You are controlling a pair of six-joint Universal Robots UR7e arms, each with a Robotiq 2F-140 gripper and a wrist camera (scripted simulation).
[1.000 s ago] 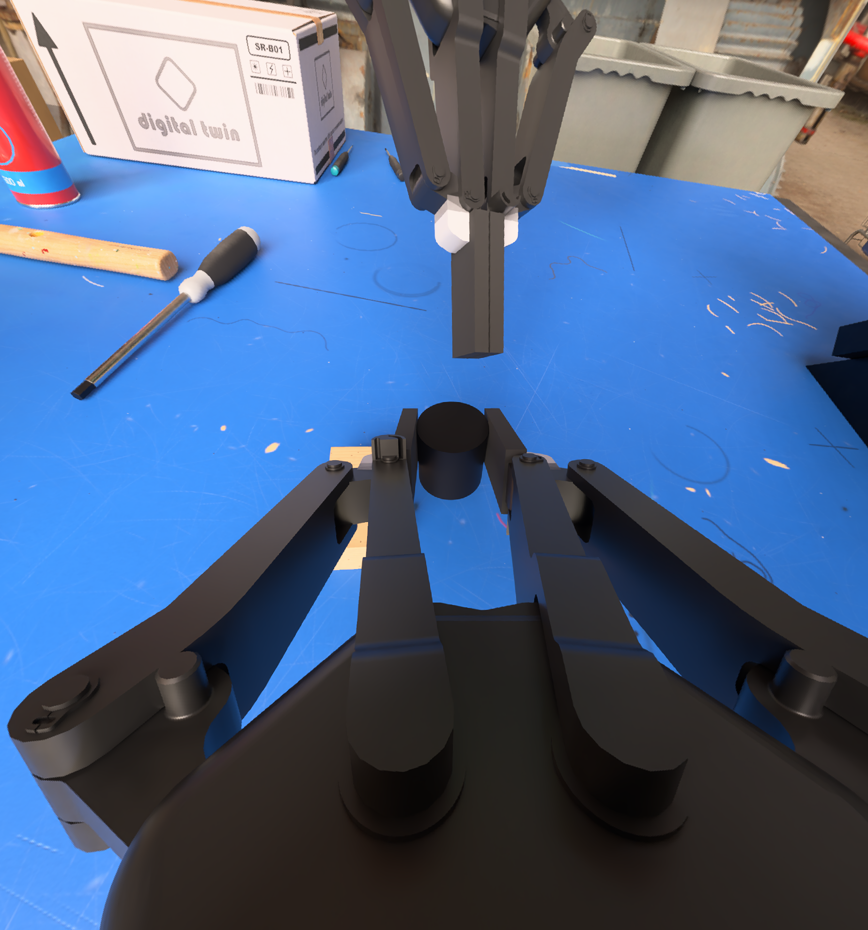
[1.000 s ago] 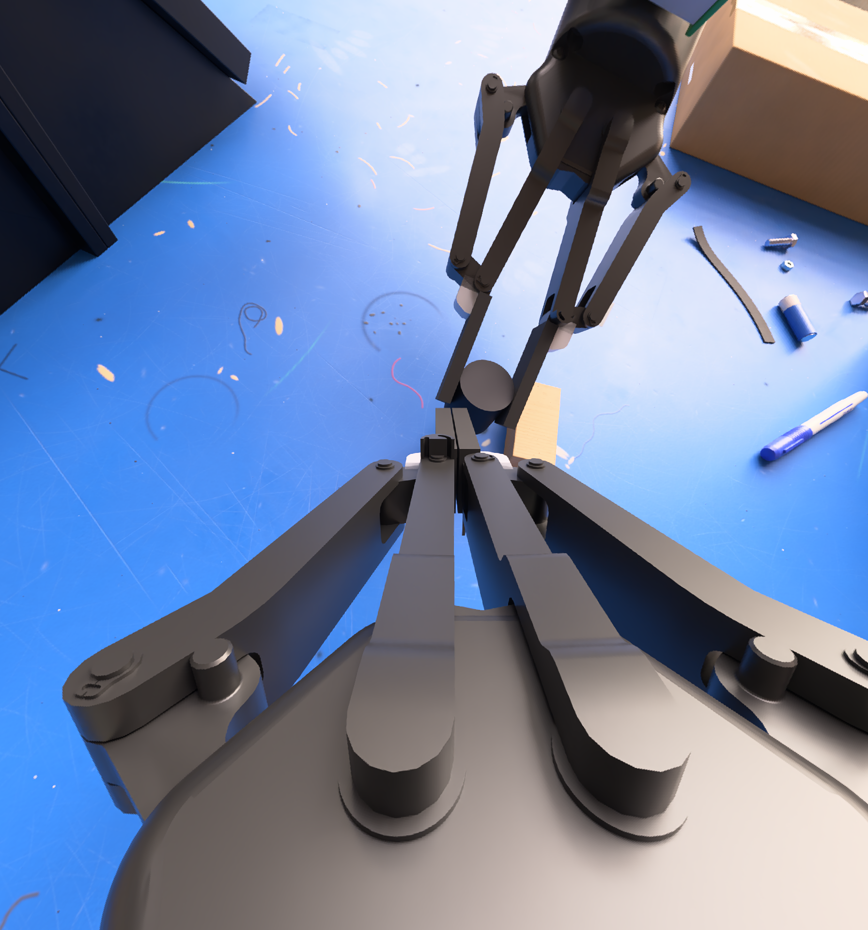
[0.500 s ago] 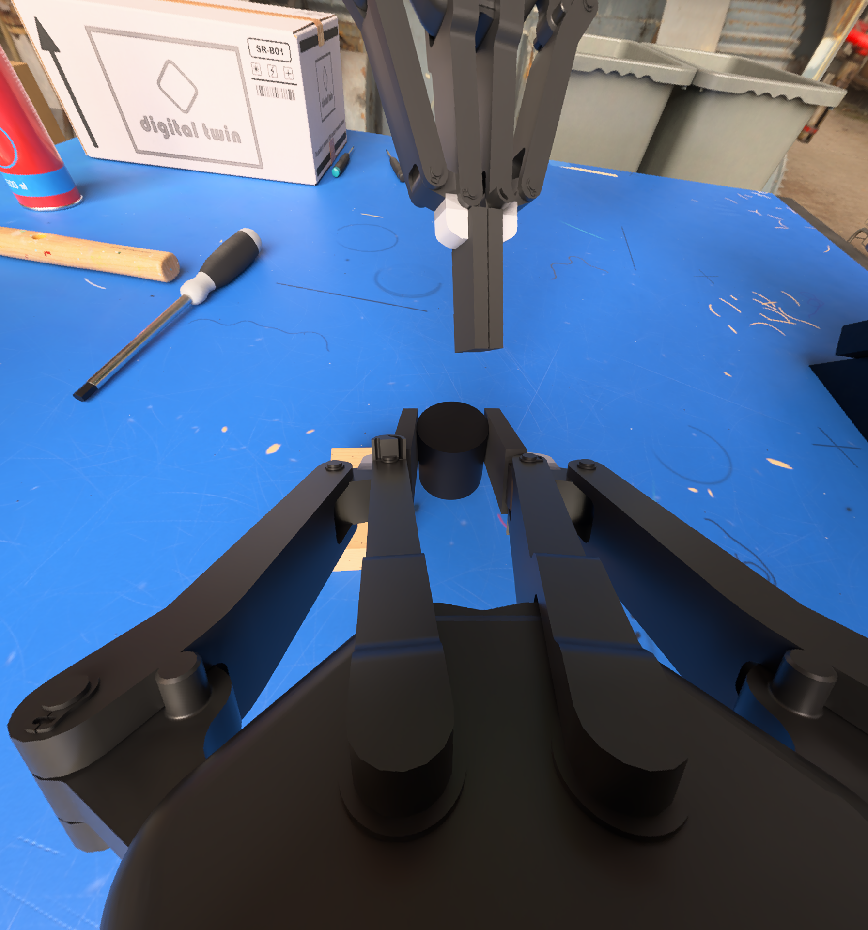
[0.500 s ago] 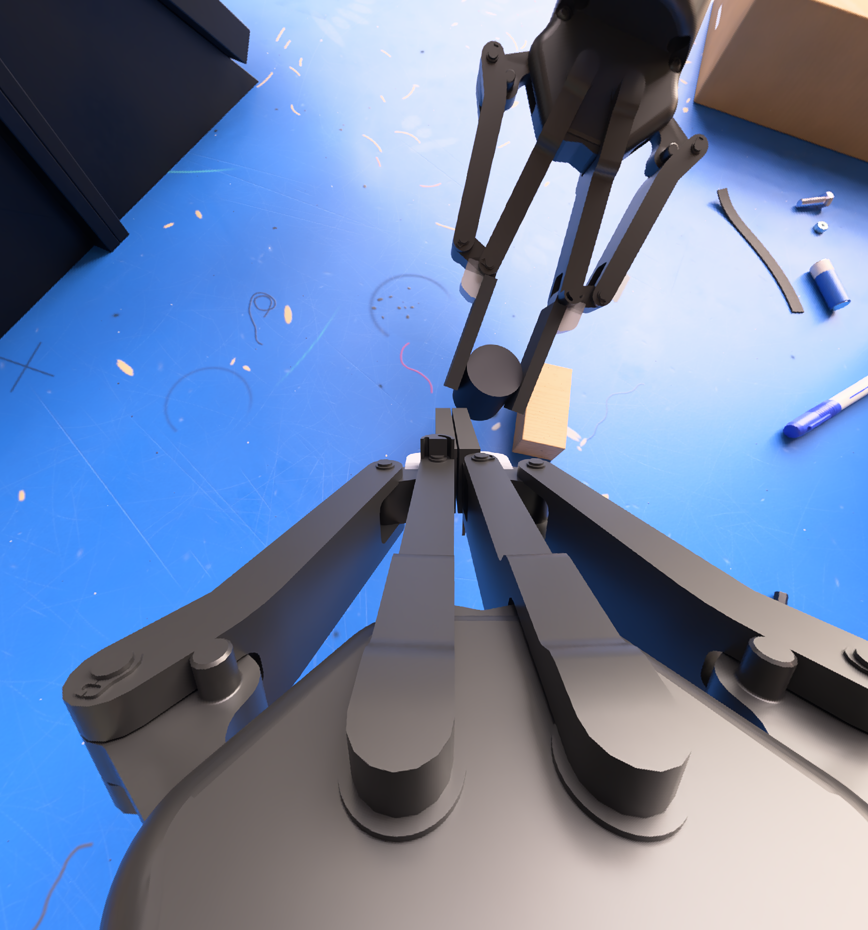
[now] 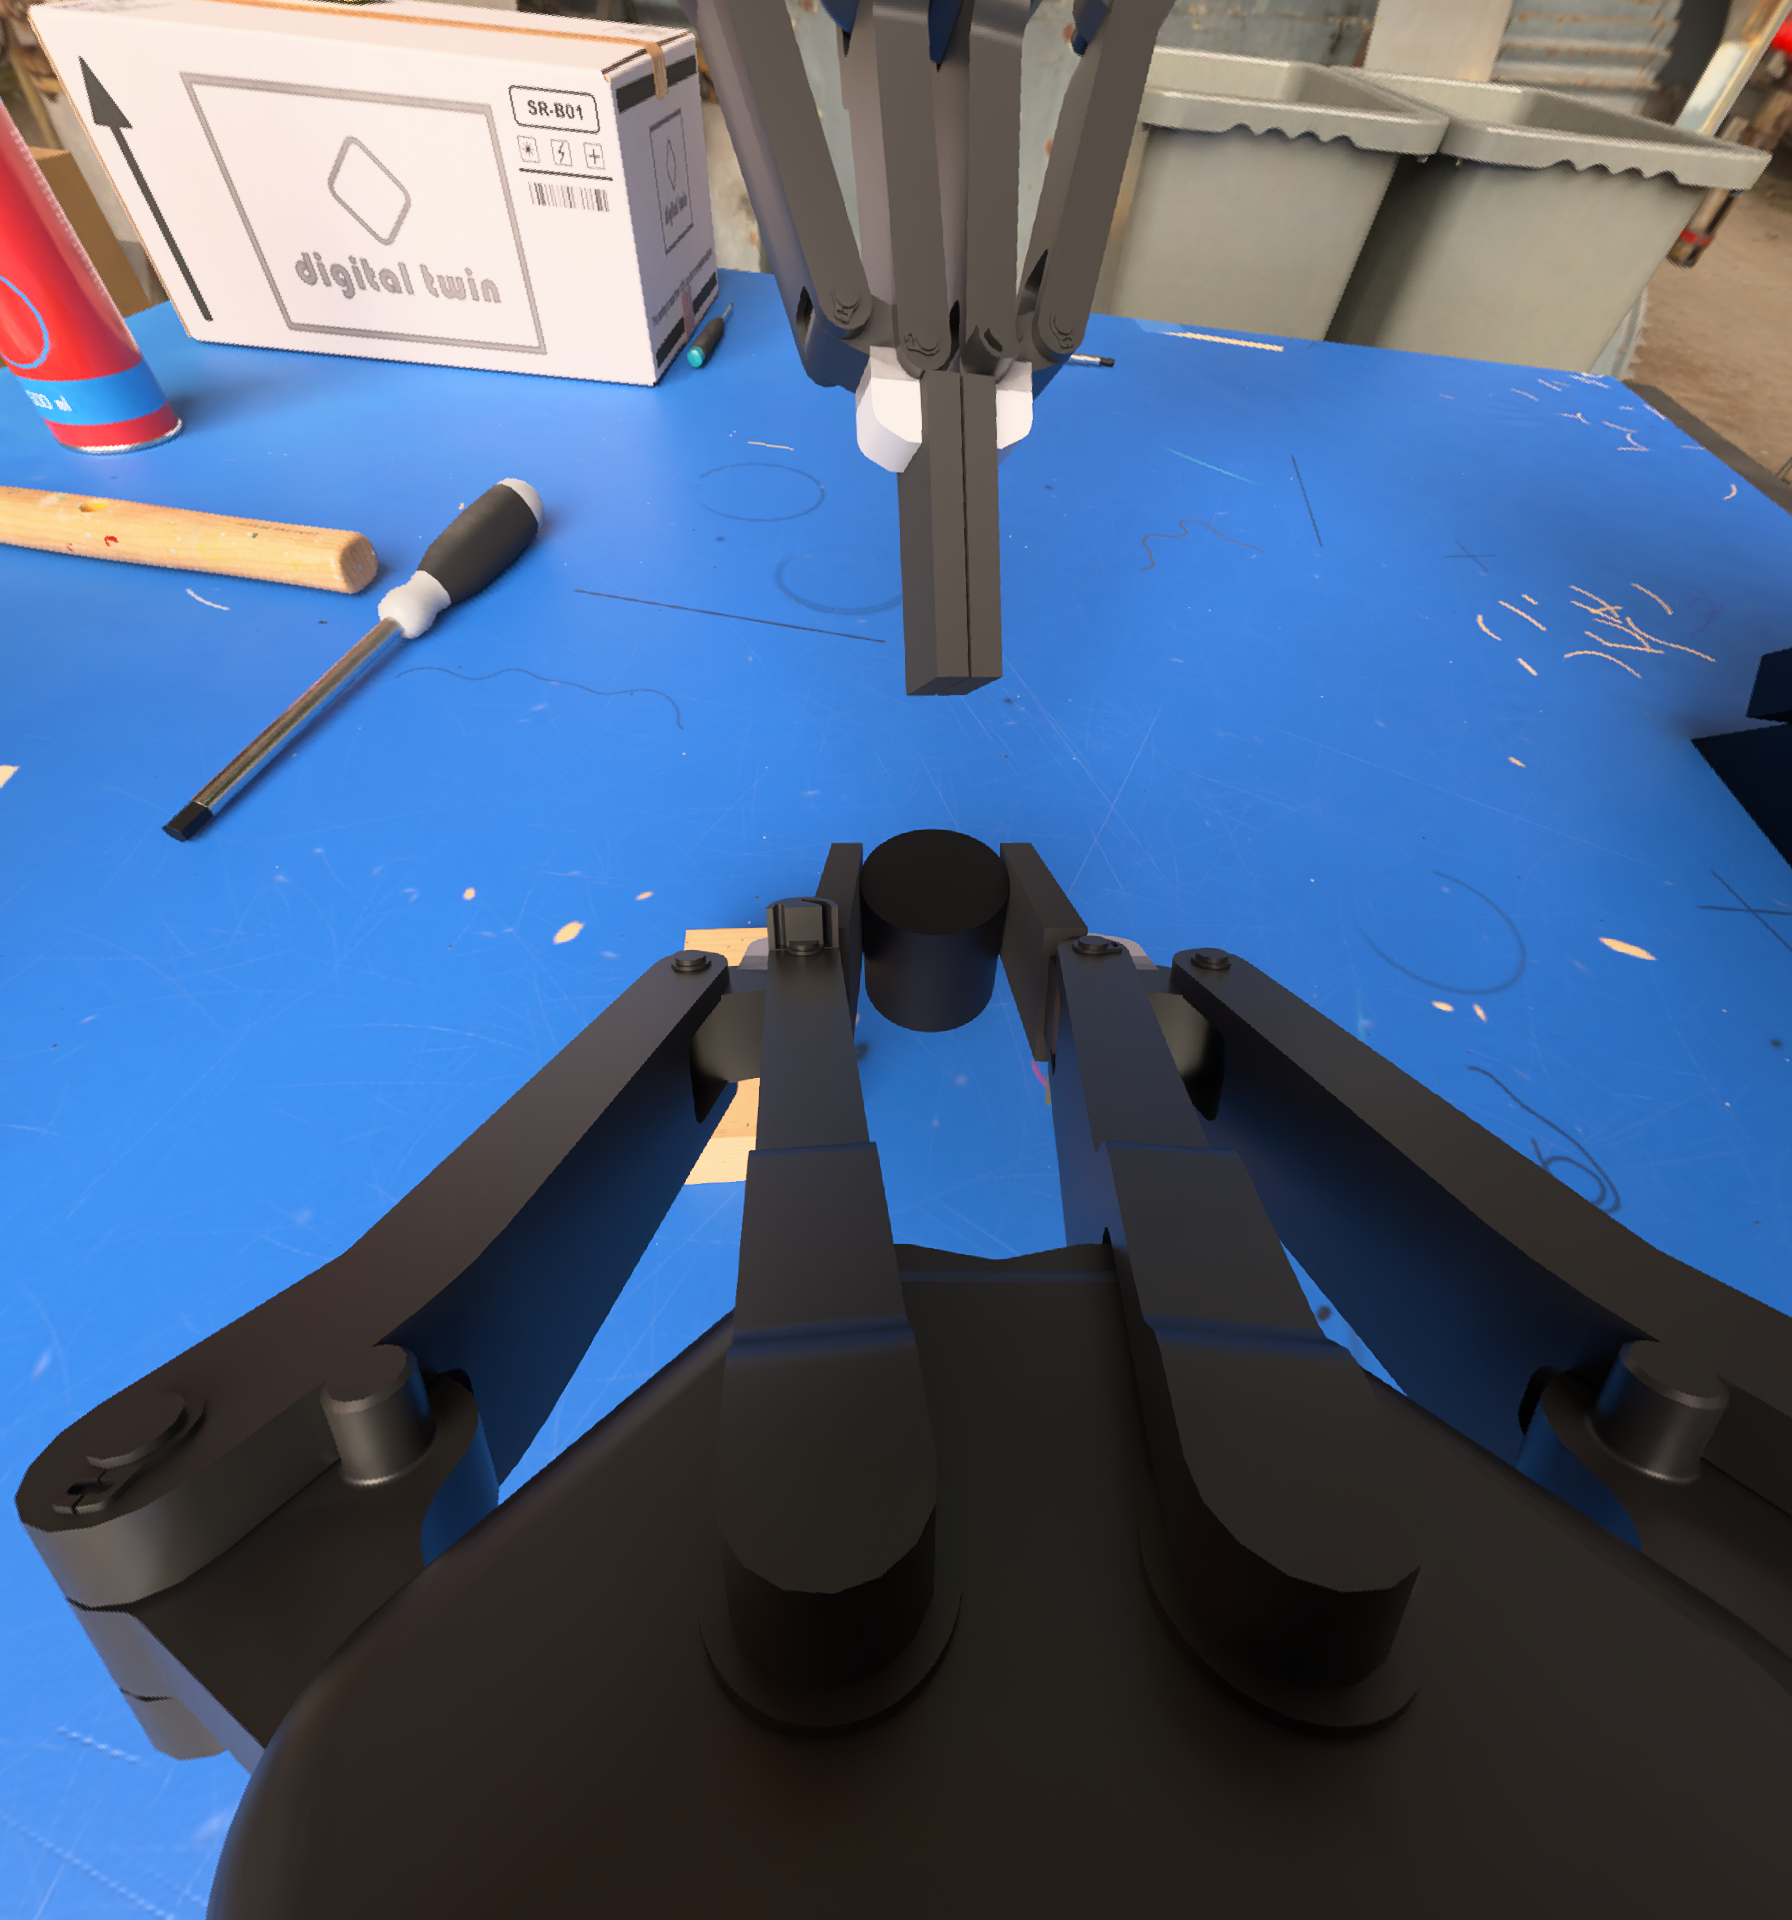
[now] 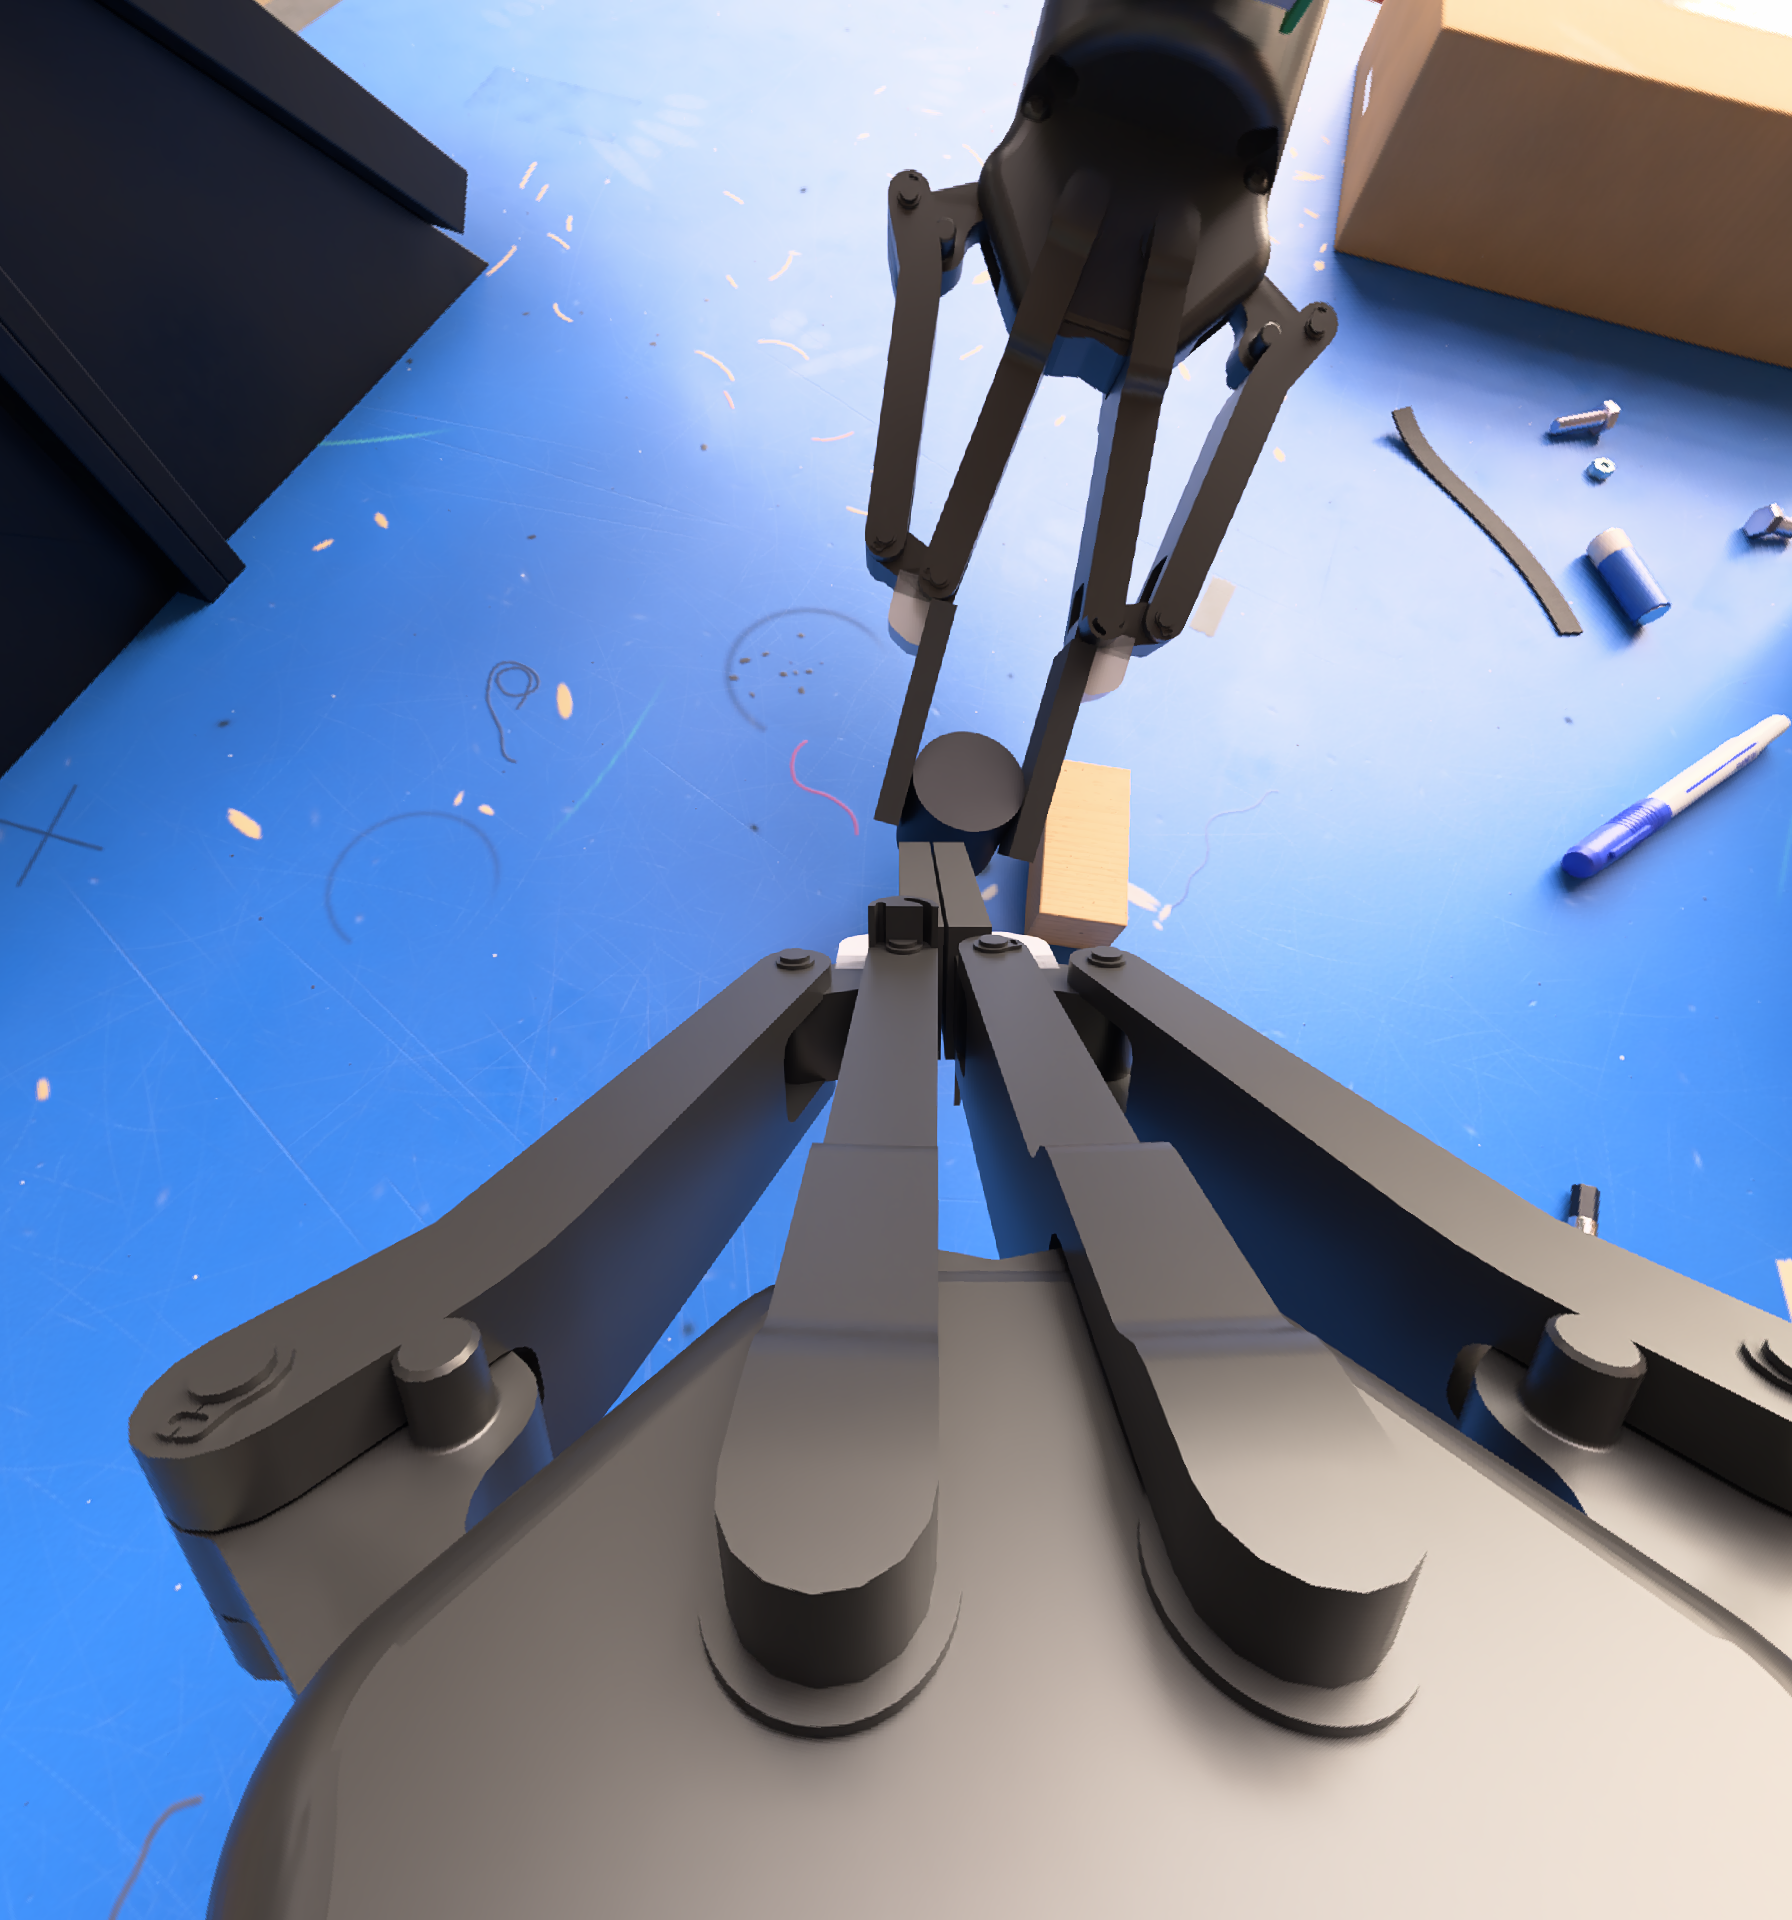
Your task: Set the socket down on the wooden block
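Pinching the socket (image 5: 931,925) between both fingers, left gripper (image 5: 931,883) holding it above the blue table (image 5: 1287,831), upright, flat end up. Beside it, block (image 6: 1079,842) lying on the table, just to one side, not under the socket. Right gripper (image 6: 936,871) pressed together, empty, hanging near the socket. Farther off: screwdriver (image 5: 352,665), wooden handle (image 5: 154,535), white box (image 5: 383,197), spray can (image 5: 30,270), pen (image 6: 1671,795).

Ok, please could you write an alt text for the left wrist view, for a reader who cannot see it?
The left gripper grips a dark cylindrical socket above a blue table, with a wooden block partly hidden under its left side. The right gripper hangs shut beyond; a screwdriver lies farther left.
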